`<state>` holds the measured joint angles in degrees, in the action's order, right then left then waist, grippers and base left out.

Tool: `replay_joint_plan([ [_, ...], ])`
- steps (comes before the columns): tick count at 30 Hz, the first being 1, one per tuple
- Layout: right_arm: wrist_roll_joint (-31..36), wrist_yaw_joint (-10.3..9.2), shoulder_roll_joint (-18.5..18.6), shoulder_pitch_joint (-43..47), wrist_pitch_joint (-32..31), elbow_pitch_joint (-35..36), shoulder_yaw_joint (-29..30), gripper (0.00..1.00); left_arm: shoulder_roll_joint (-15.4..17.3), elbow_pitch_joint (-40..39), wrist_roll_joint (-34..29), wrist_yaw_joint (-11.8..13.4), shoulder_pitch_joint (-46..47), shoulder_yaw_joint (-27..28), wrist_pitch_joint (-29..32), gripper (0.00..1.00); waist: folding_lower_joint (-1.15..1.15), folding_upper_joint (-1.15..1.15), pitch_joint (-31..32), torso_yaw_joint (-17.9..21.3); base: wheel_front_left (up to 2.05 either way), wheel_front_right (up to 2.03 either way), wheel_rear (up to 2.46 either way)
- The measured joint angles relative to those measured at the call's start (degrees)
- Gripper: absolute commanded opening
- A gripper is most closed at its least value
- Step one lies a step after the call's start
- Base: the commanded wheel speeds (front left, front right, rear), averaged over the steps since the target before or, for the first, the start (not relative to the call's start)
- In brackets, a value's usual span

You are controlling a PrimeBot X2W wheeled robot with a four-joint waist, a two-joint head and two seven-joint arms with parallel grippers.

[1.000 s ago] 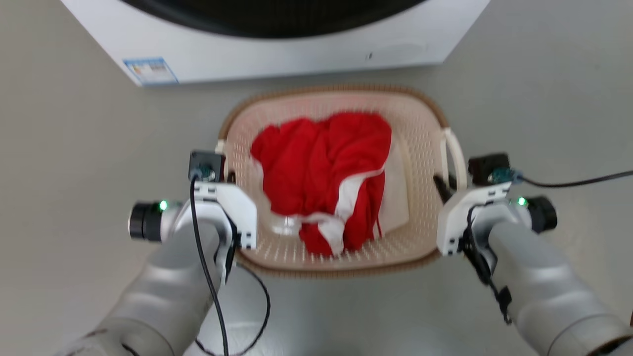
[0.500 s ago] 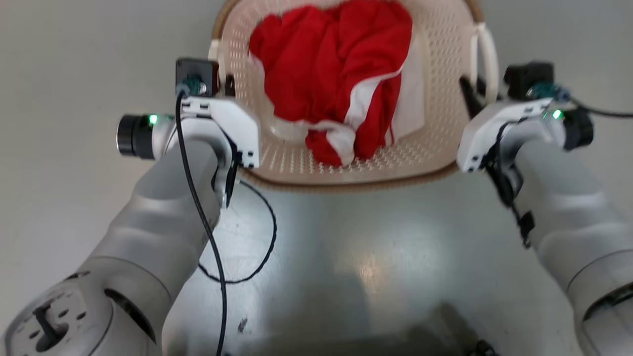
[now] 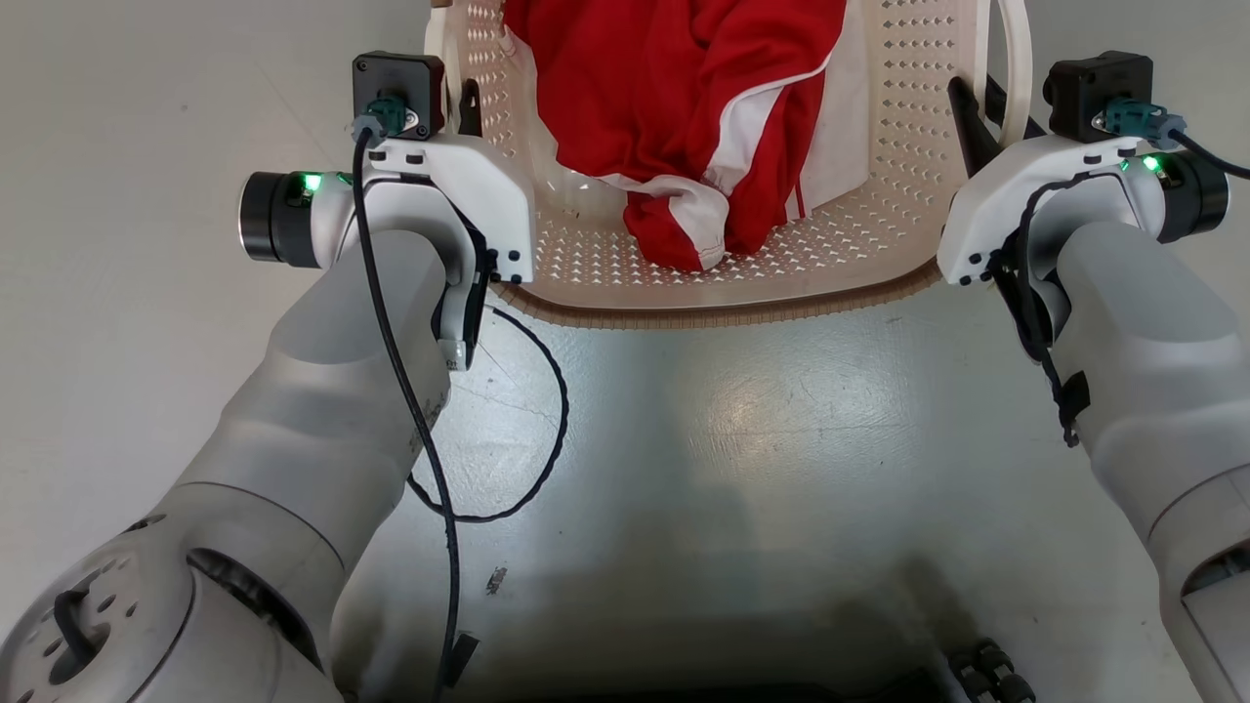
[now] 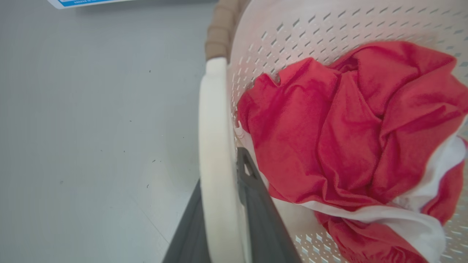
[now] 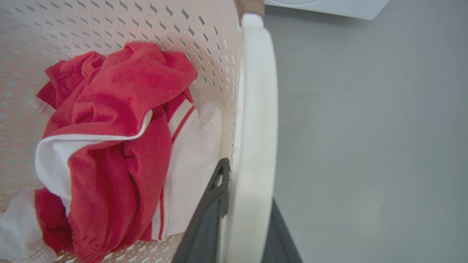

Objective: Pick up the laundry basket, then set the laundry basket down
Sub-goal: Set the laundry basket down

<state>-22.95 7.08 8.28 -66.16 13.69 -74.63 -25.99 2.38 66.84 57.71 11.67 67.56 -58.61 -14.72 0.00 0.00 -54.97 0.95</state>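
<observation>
Grey floor (image 3: 742,420) spreads open at 9 and 3 o'clock of the basket. Both wrist views add what the head view lacks: one white washing machine (image 5: 329,7), just a corner, beyond the basket at 12 o'clock, near it but apart. The single laundry basket (image 3: 908,117) shows at 12 o'clock in the head view, cut by the top edge, its brown rim toward the robot. I cannot tell whether it rests on the floor or hangs above it. One red-and-white garment (image 3: 684,107) lies crumpled inside.

There are two white loop handles, one per side. The left handle (image 4: 214,128) runs between the fingers of the left gripper (image 4: 221,171), the right handle (image 5: 256,91) between those of the right gripper (image 5: 248,182). Each pair is clamped on its handle, one finger inside the wall and one outside. One black cable (image 3: 547,391) loops at 7 o'clock of the basket.
</observation>
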Motion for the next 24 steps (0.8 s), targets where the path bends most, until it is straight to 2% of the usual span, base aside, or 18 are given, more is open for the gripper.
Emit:
replay_joint_plan([
  [8,1.79,0.0,-0.56,0.12,0.12,0.03,2.22,0.0,-0.13,0.59,-3.2,-0.6,-0.01,2.89,0.0,0.0,0.0,0.0,-0.73,0.19,0.0,0.0,0.0],
  [24,4.45,0.0,-1.87,0.47,0.15,-0.01,5.84,0.0,-0.05,2.19,-6.13,-1.85,0.55,4.81,0.0,0.0,0.0,0.0,-1.14,1.39,0.0,0.0,0.0],
])
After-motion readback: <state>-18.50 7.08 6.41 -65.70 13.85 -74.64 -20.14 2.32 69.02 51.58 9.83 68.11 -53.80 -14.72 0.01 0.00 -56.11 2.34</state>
